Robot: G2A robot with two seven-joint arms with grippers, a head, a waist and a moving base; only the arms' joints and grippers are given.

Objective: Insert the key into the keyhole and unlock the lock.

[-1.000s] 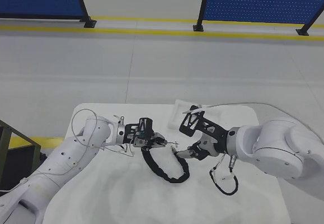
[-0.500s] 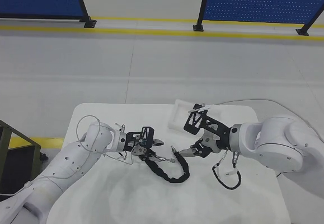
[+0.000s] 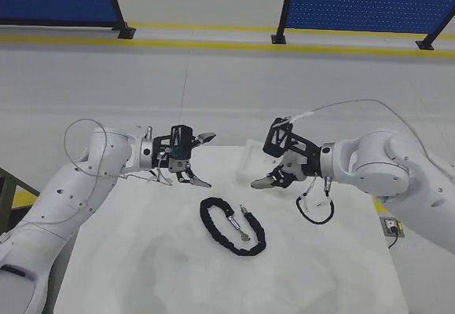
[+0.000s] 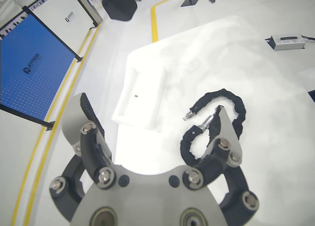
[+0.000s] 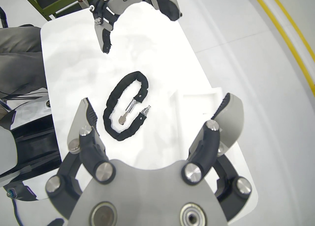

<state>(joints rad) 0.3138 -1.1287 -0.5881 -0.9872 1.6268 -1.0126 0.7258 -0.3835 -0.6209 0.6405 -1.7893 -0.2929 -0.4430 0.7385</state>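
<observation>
Chain lock (image 5: 107, 113) lies ends apart, key (image 5: 122, 118) in one end — looks unlocked, task done; left gripper (image 4: 151, 102), right gripper (image 5: 157, 101) both spread, empty.

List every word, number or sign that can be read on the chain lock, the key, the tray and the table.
Chain lock: none; the black sleeve and the metal ends are plain.
Key: too small to tell whether it has any stamp.
White tray: none; only one dark speck inside.
Table: none.
</observation>
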